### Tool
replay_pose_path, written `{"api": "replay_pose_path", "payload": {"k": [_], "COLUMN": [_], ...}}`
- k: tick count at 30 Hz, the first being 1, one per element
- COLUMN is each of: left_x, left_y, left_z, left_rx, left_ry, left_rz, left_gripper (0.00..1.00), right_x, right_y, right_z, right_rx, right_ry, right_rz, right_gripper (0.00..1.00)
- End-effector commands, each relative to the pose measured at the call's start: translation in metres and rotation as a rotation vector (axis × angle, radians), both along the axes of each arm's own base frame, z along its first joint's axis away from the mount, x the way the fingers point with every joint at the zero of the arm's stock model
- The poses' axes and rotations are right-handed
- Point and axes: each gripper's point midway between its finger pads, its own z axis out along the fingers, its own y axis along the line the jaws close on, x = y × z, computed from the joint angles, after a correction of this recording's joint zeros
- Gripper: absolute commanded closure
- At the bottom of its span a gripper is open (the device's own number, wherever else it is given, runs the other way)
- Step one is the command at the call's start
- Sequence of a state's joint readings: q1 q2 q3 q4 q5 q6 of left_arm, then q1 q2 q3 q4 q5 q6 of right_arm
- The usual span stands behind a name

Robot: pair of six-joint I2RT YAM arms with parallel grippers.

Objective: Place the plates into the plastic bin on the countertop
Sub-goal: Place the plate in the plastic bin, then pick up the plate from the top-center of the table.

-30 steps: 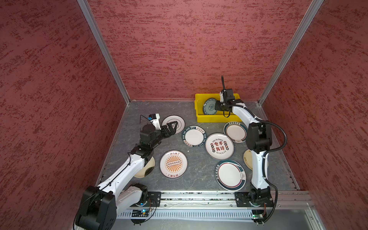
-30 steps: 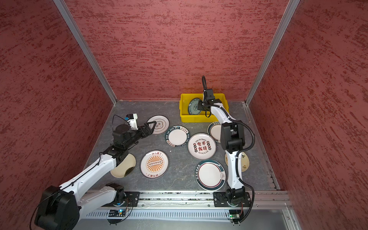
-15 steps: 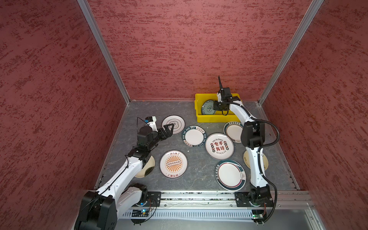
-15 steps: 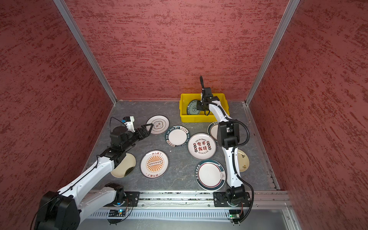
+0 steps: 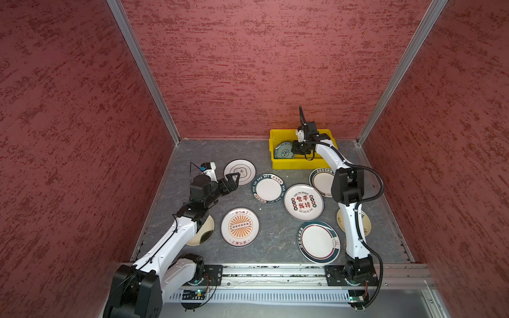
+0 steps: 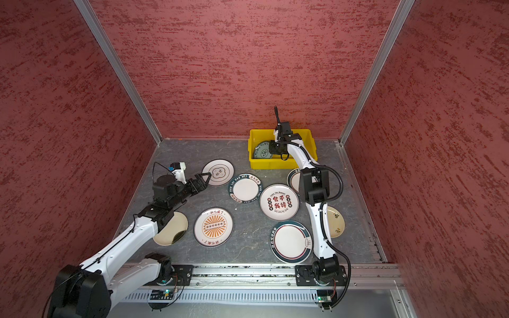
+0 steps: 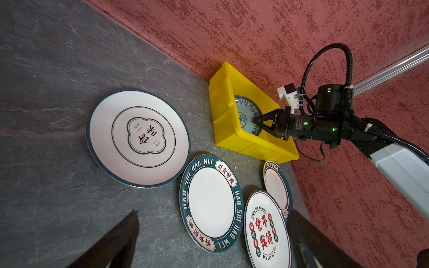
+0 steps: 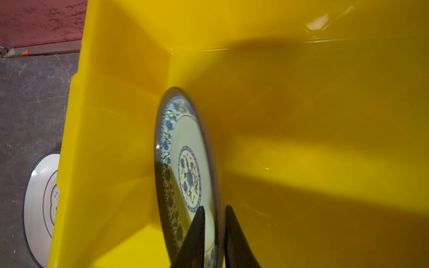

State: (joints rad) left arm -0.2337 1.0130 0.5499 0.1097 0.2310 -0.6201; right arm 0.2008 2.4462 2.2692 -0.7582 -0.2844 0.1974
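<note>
Right gripper (image 8: 215, 208) is reaching inside the plastic bin (image 5: 300, 165), its fingers straddling the rim of a blue-floral plate (image 8: 188, 171). Can't tell whether they are pinching it or letting go. The plate is standing steeply on edge near one end wall, likely because a rim grip carries it edge-on and that spot leaves floor for more. Left gripper (image 5: 236, 181) is hovering spread wide and empty just beside the quatrefoil plate (image 7: 139, 137), probably lining up on its rim as the next pick. Eight other plates are lying flat on the countertop (image 5: 272, 217), some partly hidden by the arms. Writing: the teal-banded plate (image 7: 211, 201) is showing "HAO SHI HAO WEI" with Chinese panels. The red-character plate (image 7: 264, 229) is showing "Enjoy The Moment". The sunburst plate (image 5: 239, 227) is carrying Chinese text too small to read. No brand is visible on the bin.
</note>
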Motion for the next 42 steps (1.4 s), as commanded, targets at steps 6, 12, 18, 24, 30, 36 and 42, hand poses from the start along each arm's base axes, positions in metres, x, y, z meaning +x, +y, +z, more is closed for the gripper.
{"api": "replay_pose_path", "payload": {"k": [6, 12, 18, 24, 30, 36, 42], "left_x": [0.001, -0.001, -0.001, 0.002, 0.008, 0.020, 0.035], "left_y": [0.009, 0.011, 0.017, 0.039, 0.047, 0.052, 0.045], "left_z": [0.003, -0.001, -0.007, -0.031, -0.042, -0.052, -0.071], "left_rx": [0.012, 0.020, 0.031, 0.043, 0.022, -0.032, -0.088], "left_ry": [0.007, 0.014, 0.042, 0.161, 0.204, 0.234, 0.291], "left_rz": [0.036, 0.039, 0.062, 0.145, 0.163, 0.186, 0.156], "left_gripper": [0.01, 0.01, 0.01, 0.01, 0.00, 0.01, 0.01], "right_x": [0.002, 0.003, 0.003, -0.004, -0.032, -0.082, -0.132], "right_y": [0.014, 0.004, -0.006, -0.024, -0.026, -0.010, -0.002], "right_z": [0.030, 0.046, 0.063, 0.087, 0.137, 0.181, 0.210], "right_rx": [0.090, 0.046, 0.039, 0.056, 0.134, 0.323, 0.484], "right_ry": [-0.052, -0.107, -0.160, -0.182, -0.295, -0.371, -0.421], "right_rz": [0.067, 0.045, 0.014, -0.025, -0.017, 0.047, 0.085], "right_gripper": [0.53, 0.23, 0.12, 0.01, 0.01, 0.01, 0.01]}}
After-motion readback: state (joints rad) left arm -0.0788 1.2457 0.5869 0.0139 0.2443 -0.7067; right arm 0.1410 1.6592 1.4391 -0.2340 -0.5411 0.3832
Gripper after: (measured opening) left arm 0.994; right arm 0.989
